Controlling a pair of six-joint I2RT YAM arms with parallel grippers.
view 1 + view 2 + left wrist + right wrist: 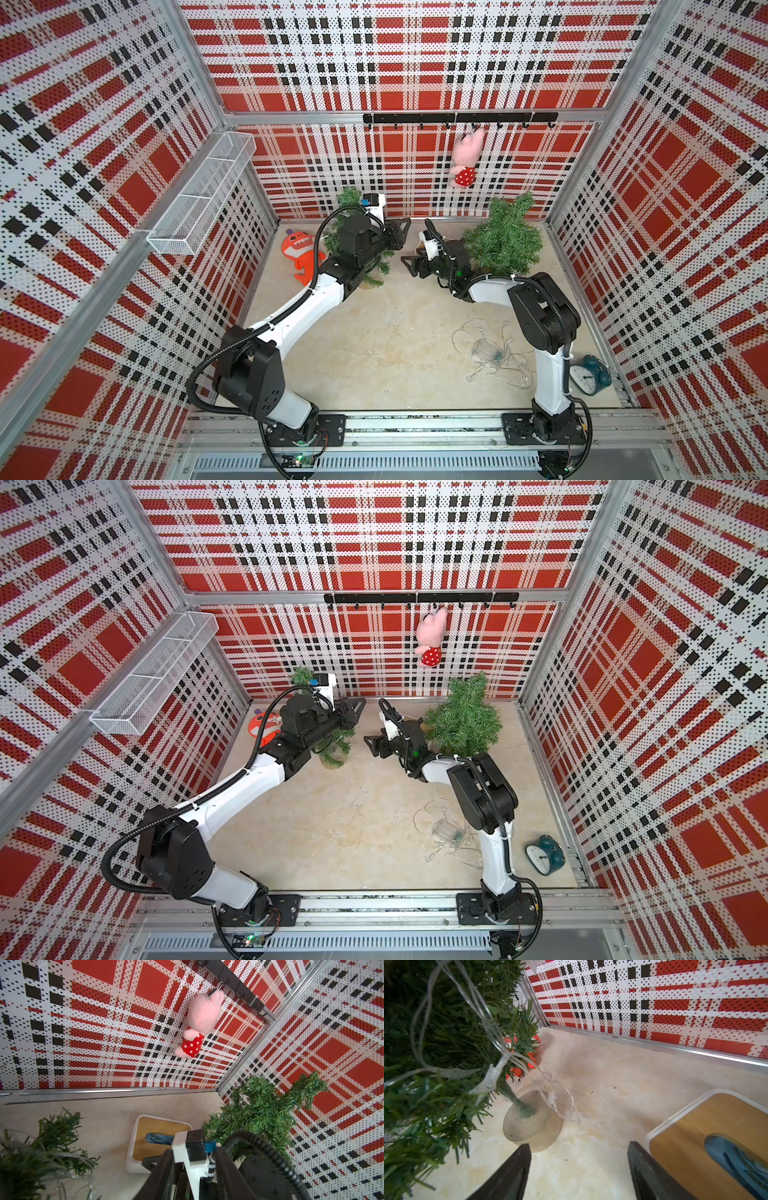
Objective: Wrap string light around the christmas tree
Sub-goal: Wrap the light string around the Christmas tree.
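Right hand [579, 1143] spread wide, empty, low beside the christmas tree [446, 1022]; left hand [400, 233] parted, empty, beside that tree too. String light [492, 1076] draped through its branches. Near the tree, tissue box [685, 1126] with blue tissue [733, 1157]. Tree mostly hidden under left arm [316, 299] in both top views.

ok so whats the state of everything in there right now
left claw: open, empty
right claw: open, empty
left christmas tree: standing, lights draped on it
right christmas tree: standing, no lights on it
string light strand: trailing from left christmas tree down to floor
string light pile: loose on floor
pig plush: hanging from hook
dinosaur plush: lying on floor
tissue box: tissue showing in slot
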